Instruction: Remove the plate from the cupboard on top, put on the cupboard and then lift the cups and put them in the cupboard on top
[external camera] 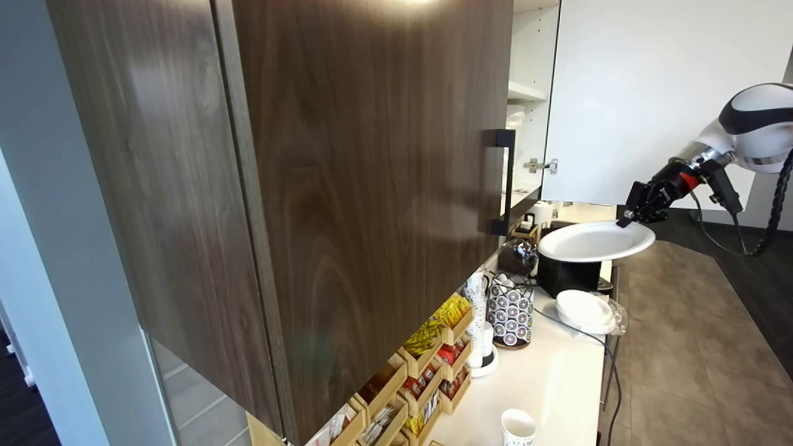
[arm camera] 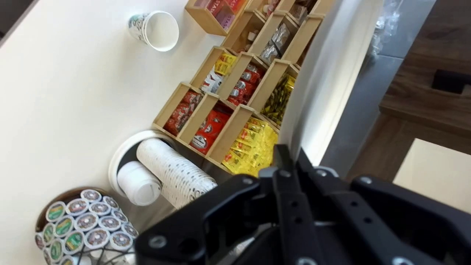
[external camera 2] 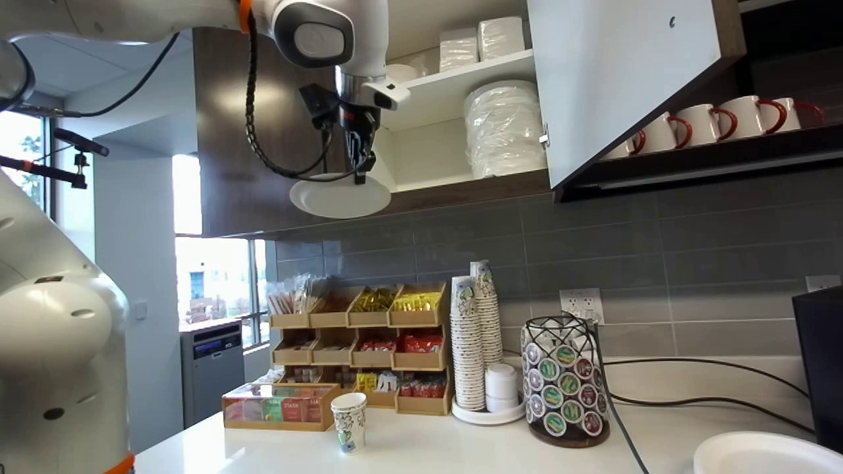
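A white plate (external camera: 588, 243) hangs in the air over the counter, below and in front of the open top cupboard (external camera 2: 428, 155). The plate also shows in an exterior view (external camera 2: 339, 199) and edge-on in the wrist view (arm camera: 325, 81). My gripper (external camera: 624, 221) is shut on the plate's rim; its fingertips (arm camera: 292, 156) pinch the edge. Paper cups (external camera 2: 349, 424), nested together, stand on the counter and show in the wrist view (arm camera: 161, 31). Inside the cupboard, a wrapped stack of white plates (external camera 2: 504, 128) stands on the lower shelf.
An open cupboard door flanks the cupboard; a dark door (external camera: 384, 186) fills much of an exterior view. On the counter (external camera 2: 408, 451) stand a wooden condiment rack (external camera 2: 417, 360), tall cup stacks (external camera 2: 467, 349), a pod carousel (external camera 2: 566, 388) and white plates (external camera: 584, 310). Red-handled mugs (external camera 2: 698, 125) sit on a shelf.
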### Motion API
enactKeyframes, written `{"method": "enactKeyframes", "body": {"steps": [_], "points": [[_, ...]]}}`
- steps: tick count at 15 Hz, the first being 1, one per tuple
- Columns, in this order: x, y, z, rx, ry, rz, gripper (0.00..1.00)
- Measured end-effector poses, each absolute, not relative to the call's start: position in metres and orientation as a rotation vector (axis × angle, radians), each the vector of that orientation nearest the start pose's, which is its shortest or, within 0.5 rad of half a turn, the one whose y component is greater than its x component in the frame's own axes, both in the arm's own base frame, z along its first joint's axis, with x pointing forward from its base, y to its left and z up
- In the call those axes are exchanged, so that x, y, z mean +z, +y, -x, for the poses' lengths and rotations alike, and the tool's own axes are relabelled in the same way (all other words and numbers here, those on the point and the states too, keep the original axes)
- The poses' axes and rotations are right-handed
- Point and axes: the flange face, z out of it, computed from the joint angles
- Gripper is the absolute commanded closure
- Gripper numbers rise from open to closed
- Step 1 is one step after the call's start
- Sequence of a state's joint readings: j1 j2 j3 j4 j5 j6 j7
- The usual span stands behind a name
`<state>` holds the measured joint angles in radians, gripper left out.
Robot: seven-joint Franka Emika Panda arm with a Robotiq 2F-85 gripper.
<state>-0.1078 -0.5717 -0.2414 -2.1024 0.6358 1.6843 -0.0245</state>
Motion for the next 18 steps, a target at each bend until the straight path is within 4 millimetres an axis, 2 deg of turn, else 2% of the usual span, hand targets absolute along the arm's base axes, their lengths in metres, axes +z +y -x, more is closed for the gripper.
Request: {"method": "enactKeyframes", "body": {"steps": [5, 9, 17, 18], "points": [[0.564, -0.113, -0.382, -0.105, 0.442, 2.408, 0.99], [0.492, -0.121, -0.388, -0.063, 0.427, 2.469, 0.99], [0.39, -0.137, -0.408, -0.262, 0.56, 2.609, 0.99], [0.379, -0.138, -0.411, -0.279, 0.586, 2.623, 0.96]]}}
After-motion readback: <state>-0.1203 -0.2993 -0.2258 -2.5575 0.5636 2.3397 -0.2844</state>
